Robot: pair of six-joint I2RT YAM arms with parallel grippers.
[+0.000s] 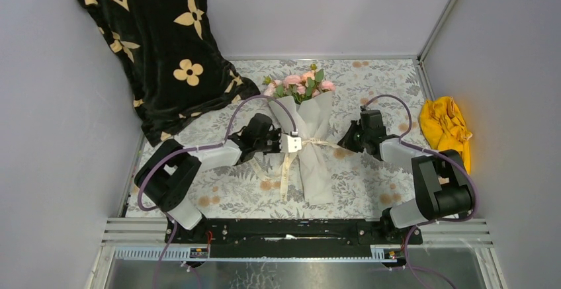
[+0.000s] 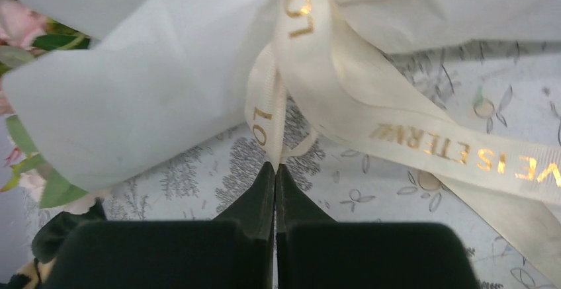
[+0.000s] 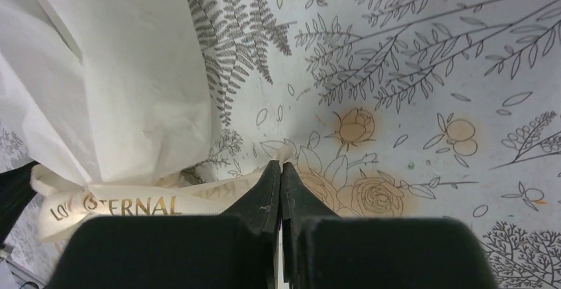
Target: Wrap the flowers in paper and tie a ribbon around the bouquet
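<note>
The bouquet (image 1: 313, 145) lies in the middle of the table: pink flowers (image 1: 299, 84) at the far end, white paper (image 1: 316, 170) wrapped round the stems as a cone. A cream ribbon (image 1: 286, 170) with gold lettering circles the cone's waist, and its tails trail toward the near edge. My left gripper (image 1: 294, 143) is at the cone's left side, shut on a loop of the ribbon (image 2: 264, 114). My right gripper (image 1: 341, 145) is at the right side, shut on a ribbon (image 3: 132, 203) strand. Paper (image 2: 152, 84) covers the upper part of the left wrist view, and paper (image 3: 119, 71) shows at the left of the right wrist view.
A black cloth with cream flower shapes (image 1: 152, 38) hangs over the back left corner. A yellow cloth (image 1: 446, 127) lies at the right edge. The grey leaf-patterned tablecloth (image 1: 370, 183) covers the table, with walls on three sides.
</note>
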